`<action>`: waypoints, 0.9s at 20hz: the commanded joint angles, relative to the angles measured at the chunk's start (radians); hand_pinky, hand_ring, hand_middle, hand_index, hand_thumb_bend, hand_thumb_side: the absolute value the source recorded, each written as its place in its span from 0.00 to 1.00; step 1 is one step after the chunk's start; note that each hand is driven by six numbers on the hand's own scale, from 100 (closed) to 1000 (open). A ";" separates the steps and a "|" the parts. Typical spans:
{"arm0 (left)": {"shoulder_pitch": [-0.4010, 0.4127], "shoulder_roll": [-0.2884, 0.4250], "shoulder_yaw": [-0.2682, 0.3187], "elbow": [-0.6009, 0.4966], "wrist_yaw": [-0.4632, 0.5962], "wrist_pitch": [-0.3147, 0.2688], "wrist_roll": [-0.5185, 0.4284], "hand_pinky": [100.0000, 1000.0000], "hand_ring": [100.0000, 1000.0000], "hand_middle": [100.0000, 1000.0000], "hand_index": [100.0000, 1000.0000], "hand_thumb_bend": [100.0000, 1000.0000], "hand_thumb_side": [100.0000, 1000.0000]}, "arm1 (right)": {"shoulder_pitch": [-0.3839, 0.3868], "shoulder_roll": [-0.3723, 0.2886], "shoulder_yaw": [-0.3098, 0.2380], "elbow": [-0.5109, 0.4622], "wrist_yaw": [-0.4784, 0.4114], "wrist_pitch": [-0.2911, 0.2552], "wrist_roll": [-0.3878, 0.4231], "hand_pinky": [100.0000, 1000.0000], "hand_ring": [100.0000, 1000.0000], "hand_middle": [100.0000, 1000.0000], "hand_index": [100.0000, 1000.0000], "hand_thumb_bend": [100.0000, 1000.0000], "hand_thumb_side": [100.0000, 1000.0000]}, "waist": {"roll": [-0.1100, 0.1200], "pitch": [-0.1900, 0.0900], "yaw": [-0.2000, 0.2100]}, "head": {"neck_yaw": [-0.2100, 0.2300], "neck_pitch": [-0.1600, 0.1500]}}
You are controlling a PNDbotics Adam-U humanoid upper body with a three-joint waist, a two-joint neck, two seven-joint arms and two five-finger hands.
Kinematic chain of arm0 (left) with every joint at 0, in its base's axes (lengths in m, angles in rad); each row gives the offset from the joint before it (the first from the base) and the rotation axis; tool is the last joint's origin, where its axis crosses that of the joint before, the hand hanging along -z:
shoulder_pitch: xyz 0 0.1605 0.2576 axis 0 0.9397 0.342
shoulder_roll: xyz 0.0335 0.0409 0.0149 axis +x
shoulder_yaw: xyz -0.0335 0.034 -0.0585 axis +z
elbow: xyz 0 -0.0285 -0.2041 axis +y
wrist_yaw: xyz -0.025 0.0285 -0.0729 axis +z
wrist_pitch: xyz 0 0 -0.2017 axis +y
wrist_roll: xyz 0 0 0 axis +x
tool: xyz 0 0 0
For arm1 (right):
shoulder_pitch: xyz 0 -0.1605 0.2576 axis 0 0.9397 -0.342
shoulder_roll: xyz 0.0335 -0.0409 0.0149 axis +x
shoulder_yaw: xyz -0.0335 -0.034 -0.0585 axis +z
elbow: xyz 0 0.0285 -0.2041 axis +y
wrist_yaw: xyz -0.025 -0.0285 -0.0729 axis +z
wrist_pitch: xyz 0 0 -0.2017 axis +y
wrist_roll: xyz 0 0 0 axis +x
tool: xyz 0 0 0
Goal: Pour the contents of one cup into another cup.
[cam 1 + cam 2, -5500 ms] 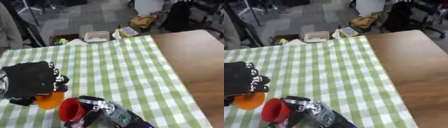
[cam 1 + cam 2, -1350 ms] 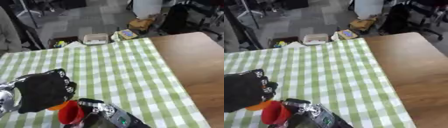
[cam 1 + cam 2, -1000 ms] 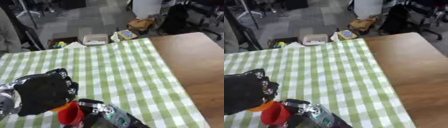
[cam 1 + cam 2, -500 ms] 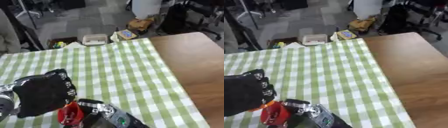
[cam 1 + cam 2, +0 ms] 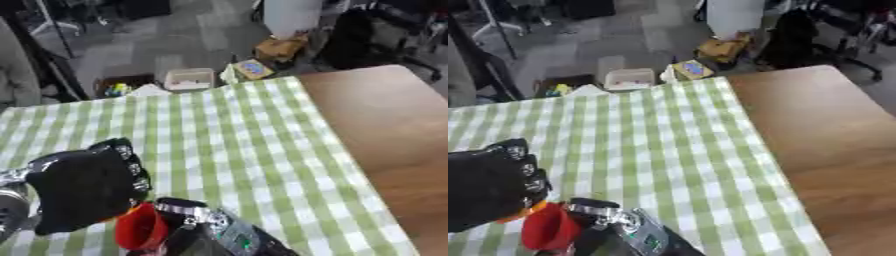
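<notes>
Under the left hand [image 5: 83, 187], an orange cup [image 5: 520, 217] shows only as a sliver, fingers curled over it. Right hand [image 5: 206, 230] sits just beside, clamped on the red cup [image 5: 140, 227], mouth tipped toward the left hand. Both over the green checked cloth [image 5: 236, 135].

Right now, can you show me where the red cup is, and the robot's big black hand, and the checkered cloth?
red cup [image 5: 140, 231], left eye view, on its outer wall.
left hand [image 5: 83, 187], left eye view, on its back.
checkered cloth [image 5: 236, 135], left eye view, on a bare part.

No text, label, brand, number or sign can be read on anything here.
</notes>
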 commanded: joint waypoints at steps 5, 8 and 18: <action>0.029 -0.004 0.055 0.042 0.074 0.049 -0.016 0.00 0.00 0.00 0.40 0.62 0.08 | -0.009 -0.008 -0.009 0.007 0.015 -0.002 0.000 0.30 0.18 0.05 0.38 0.00 0.02 | -0.006 -0.010 0.000 | 0.002 -0.017; 0.055 -0.013 0.097 0.079 0.151 0.094 -0.042 0.00 0.00 0.00 0.42 0.53 0.06 | -0.012 -0.008 -0.014 0.007 0.024 -0.008 -0.010 0.30 0.18 0.05 0.38 0.00 0.01 | -0.009 -0.009 -0.002 | 0.002 -0.019; 0.113 0.026 0.236 0.203 0.522 0.280 -0.113 0.00 0.00 0.01 0.46 0.17 0.05 | -0.070 -0.038 -0.066 0.014 0.097 -0.055 -0.105 0.32 0.19 0.06 0.40 0.00 0.00 | -0.011 -0.011 -0.003 | -0.002 -0.025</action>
